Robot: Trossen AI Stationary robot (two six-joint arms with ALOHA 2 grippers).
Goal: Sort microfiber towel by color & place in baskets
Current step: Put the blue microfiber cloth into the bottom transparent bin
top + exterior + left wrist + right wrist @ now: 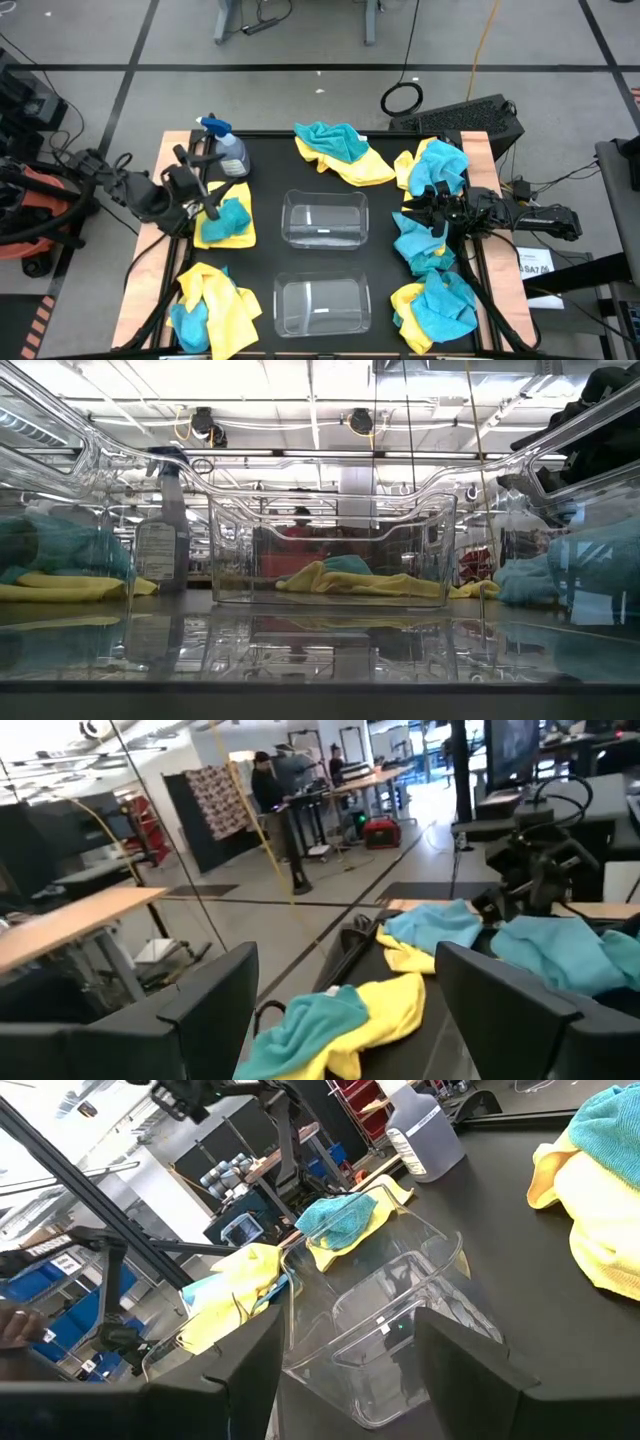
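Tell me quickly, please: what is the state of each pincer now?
Left pincer: open, holding nothing, above a teal and yellow towel pile.
Right pincer: open, holding nothing, above the right-side towels.

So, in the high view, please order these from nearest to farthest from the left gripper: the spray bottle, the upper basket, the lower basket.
From the left gripper, at the table's left side:
1. Spray bottle, just above it, at the back left.
2. Upper basket, in the centre.
3. Lower basket, centre, by the front edge.

Bright overhead ceiling lights [330,385] flood the room evenly, leaving only faint shadows. Glare streaks the near clear basket [90,445], which looms blurred and warps the low view's edges.
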